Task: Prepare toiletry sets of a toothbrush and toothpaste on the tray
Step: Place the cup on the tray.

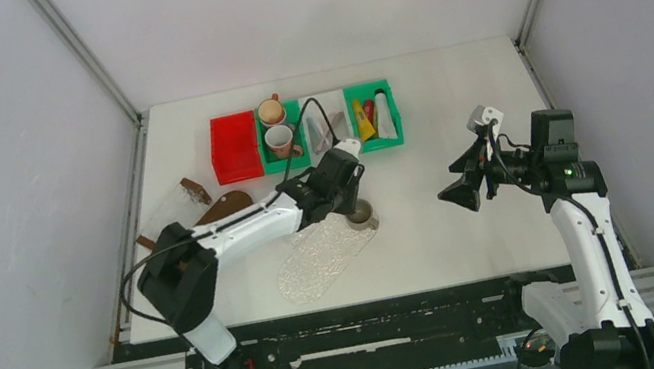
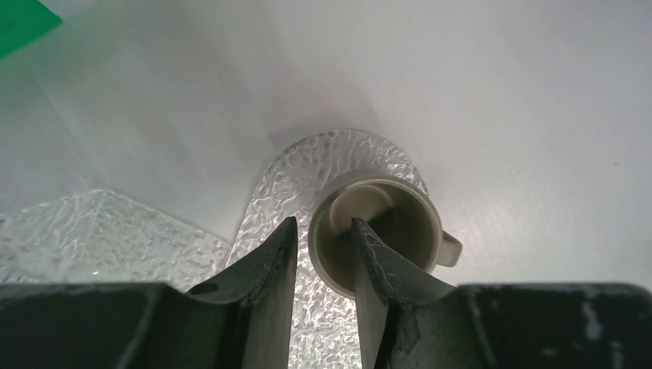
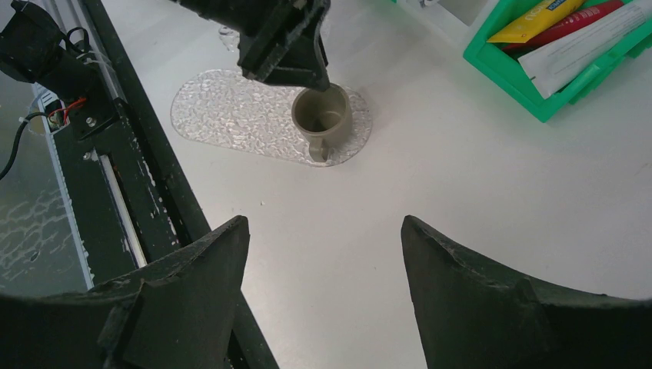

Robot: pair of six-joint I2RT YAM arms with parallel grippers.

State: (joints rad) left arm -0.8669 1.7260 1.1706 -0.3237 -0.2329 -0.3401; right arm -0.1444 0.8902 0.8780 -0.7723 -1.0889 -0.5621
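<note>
A clear textured oval tray [image 1: 316, 262] lies in the middle of the table. A grey-olive cup [image 1: 364, 213] stands upright on its far right end. My left gripper [image 2: 323, 224] hovers at the cup [image 2: 384, 231], one finger outside the rim and one inside, with a gap showing, so it is open. Toothpaste tubes, yellow [image 3: 530, 19], red [image 3: 577, 23] and white [image 3: 584, 50], lie in a green bin [image 1: 374, 115]. Pale toothbrushes lie in the white bin [image 1: 325, 124]. My right gripper [image 3: 323, 231] is open and empty above bare table, to the right of the tray [image 3: 231, 115].
A red bin [image 1: 235, 147] and a green bin with two cups [image 1: 274, 128] stand in the back row. Brown items [image 1: 220, 206] lie at the left. The black rail [image 1: 377, 318] runs along the near edge.
</note>
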